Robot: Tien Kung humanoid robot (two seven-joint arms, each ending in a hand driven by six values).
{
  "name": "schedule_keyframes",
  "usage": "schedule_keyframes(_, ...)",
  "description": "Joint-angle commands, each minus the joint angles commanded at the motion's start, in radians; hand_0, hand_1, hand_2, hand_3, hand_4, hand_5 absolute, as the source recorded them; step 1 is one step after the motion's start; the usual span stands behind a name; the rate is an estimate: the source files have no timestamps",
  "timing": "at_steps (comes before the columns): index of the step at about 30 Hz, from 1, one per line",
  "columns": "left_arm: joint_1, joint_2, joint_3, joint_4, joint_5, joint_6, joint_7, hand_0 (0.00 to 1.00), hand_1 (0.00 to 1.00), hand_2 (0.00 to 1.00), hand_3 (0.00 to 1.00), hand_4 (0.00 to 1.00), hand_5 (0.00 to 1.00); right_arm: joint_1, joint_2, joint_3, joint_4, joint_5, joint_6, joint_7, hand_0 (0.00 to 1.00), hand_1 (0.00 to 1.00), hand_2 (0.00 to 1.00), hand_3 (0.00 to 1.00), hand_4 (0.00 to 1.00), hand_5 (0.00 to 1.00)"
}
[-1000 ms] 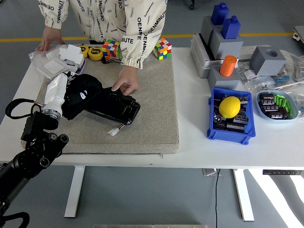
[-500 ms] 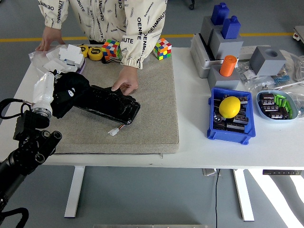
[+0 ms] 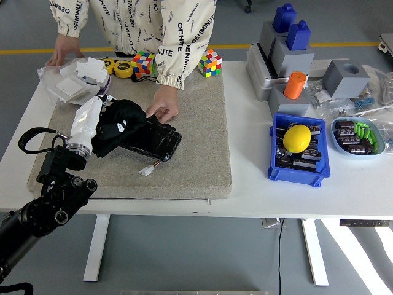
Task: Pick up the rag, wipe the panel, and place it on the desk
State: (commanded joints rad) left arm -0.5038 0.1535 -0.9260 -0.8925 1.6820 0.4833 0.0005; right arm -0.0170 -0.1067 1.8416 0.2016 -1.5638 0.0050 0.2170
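My left hand [image 3: 113, 130] comes in from the lower left on a black forearm and is shut on a black rag [image 3: 126, 117]. It presses the rag onto the left end of a black panel [image 3: 156, 140], which lies on a grey mat [image 3: 196, 141]. A person at the far side rests one hand [image 3: 161, 109] on the panel's far edge, just right of the rag. The rag hides most of my fingers. My right arm does not show.
The person's other hand [image 3: 61, 52] rests on plastic bags at the back left. Two Rubik's cubes [image 3: 143, 62] [image 3: 210, 62] and tape measures stand at the mat's far edge. A blue bin [image 3: 273, 169] holding a yellow ball [image 3: 296, 138] stands right of the mat, with grey fixtures behind it.
My left hand swept the rag left off the panel's end, then back right along the panel toward the person's hand. The person's hands and the panel stayed put.
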Motion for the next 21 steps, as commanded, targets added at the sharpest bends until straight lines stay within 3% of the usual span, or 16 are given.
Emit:
schedule_keyframes(8, 0.002, 0.021, 0.151, -0.108, -0.043, -0.013, 0.03, 0.283, 0.341, 0.33, 0.571, 0.652, 0.002, -0.002, 0.003, 0.003, 0.001, -0.005, 0.0, -0.001, 0.522, 0.556, 0.49, 0.522, 0.881, 0.356)
schedule_keyframes(21, -0.002, 0.017, 0.274, -0.195, -0.088, -0.024, 0.043, 0.281, 0.333, 0.328, 0.571, 0.653, 0.002, -0.001, 0.004, -0.023, 0.01, 0.018, 0.0, 0.0, 0.522, 0.558, 0.49, 0.522, 0.883, 0.357)
